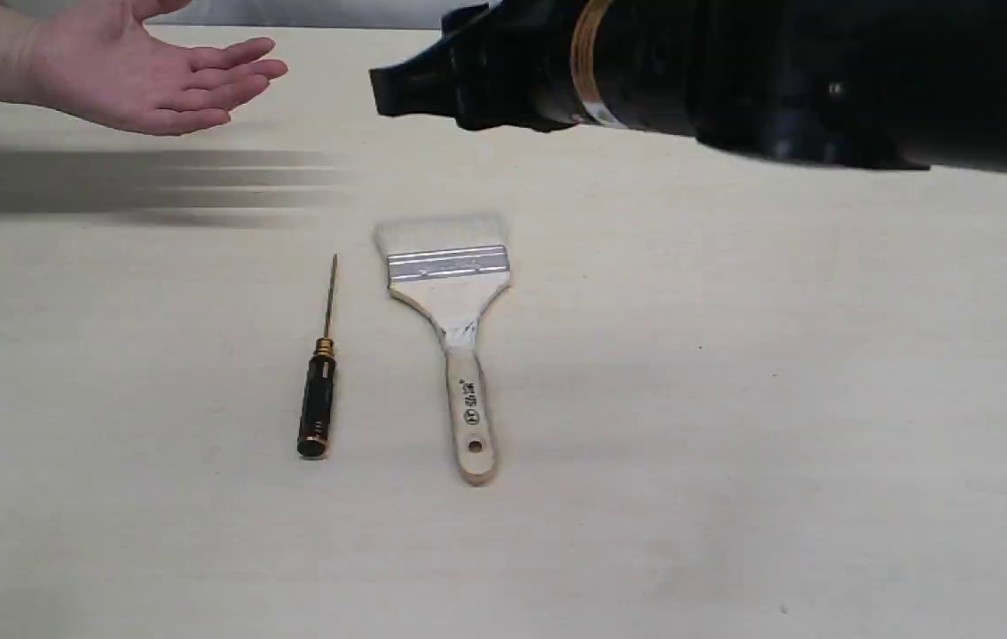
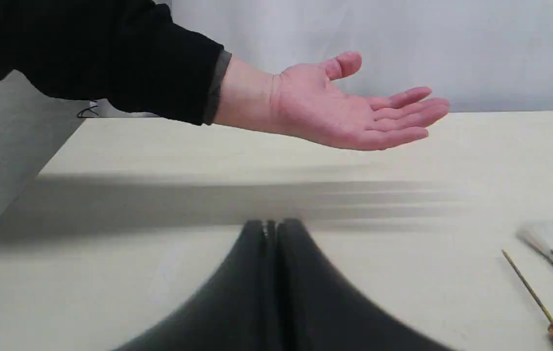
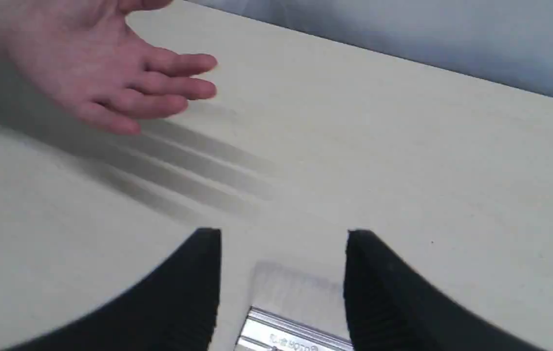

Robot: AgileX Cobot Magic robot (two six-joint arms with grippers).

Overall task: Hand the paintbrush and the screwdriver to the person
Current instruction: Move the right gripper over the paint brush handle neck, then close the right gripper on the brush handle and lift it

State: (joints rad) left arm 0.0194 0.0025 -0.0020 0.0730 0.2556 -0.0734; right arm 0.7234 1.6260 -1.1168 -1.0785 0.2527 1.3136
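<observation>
Lying on table (image 1: 734, 399): one paintbrush (image 1: 450, 266), one screwdriver (image 1: 318, 399), apart.

Wide flat paintbrush (image 1: 454, 306): pale bristles, silver ferrule, light wooden handle, black print. Slim screwdriver (image 1: 319, 390): black handle, gold-orange collars, dark shaft. Flat table (image 1: 734, 444): cream. Robot arm (image 1: 734, 80): black, yellow ring.

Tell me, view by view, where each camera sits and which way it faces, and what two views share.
Exterior view: off the arms, above the table, looking down at screwdriver and paintbrush; the right arm crosses the top.
Left wrist view: low over the table, facing the person's open hand; shut jaws show in the foreground.
Right wrist view: tilted down at the paintbrush bristles seen between open jaws.
Shared: hand and paintbrush appear in all three.
</observation>
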